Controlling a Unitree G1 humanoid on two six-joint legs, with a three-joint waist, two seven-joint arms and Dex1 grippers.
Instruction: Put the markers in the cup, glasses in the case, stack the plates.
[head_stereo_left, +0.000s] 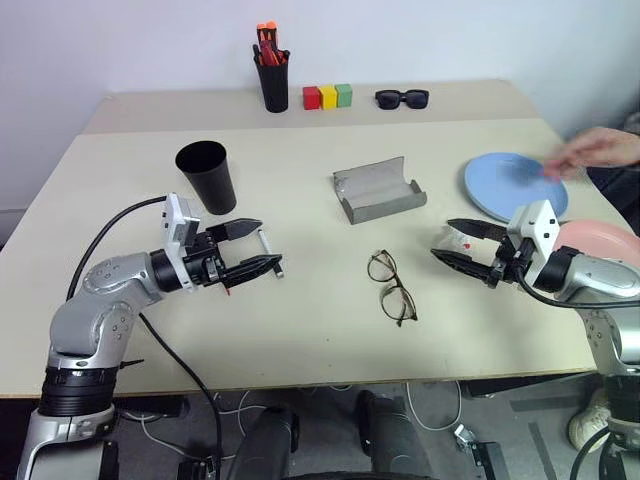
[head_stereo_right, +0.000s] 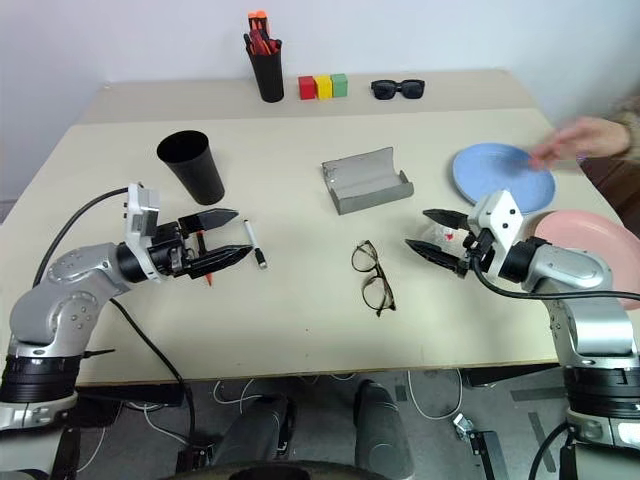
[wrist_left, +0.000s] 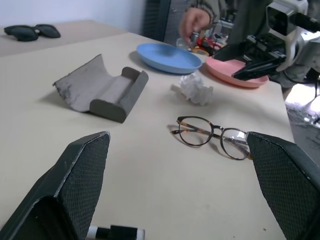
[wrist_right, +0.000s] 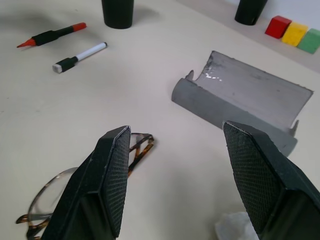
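Around the open grey case (head_stereo_left: 379, 190), lying near the middle of the table (head_stereo_left: 300, 330), everything else sits loose. Right of the case are the light blue plate (head_stereo_left: 505, 186) and, nearer the robot, the pink plate (head_stereo_left: 600, 240) — side by side, unstacked; a person's hand (head_stereo_left: 592, 150) hovers at the blue one. Left of the case stands the black cup (head_stereo_left: 207, 176), empty as far as I can tell. Below the case lie the glasses (head_stereo_left: 391, 287). Both markers (wrist_right: 80, 51) lie left of the case, by the cup, under the left gripper (head_stereo_left: 250, 248), jaws spread. The right gripper (head_stereo_left: 462, 243) is spread too, holding nothing. Nothing looks begun — likely first move: lower the left gripper onto a marker.
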